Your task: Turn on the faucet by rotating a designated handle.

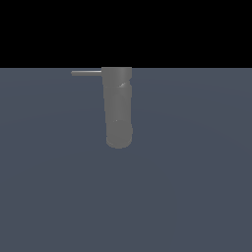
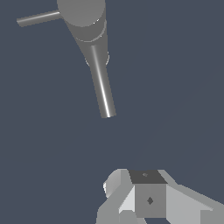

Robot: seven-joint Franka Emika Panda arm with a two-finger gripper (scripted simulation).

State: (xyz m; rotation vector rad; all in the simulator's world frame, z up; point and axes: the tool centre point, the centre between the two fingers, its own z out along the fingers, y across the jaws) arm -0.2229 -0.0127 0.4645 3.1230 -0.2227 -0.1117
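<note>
In the exterior view the faucet (image 1: 118, 106) stands upright on the grey floor (image 1: 197, 197), and the handle (image 1: 86, 73) projects from its top toward the exterior view's left. No gripper appears here, so I judge the approach step is in hand: the handle is untouched.

In the wrist view the faucet (image 2: 85, 19) is seen from above with its spout (image 2: 101, 85) and the handle (image 2: 38, 18). The gripper (image 2: 146, 199) sits well apart from them (only part of it shows), touching nothing; whether it is spread or closed I cannot tell. Next it must reach the handle.
</note>
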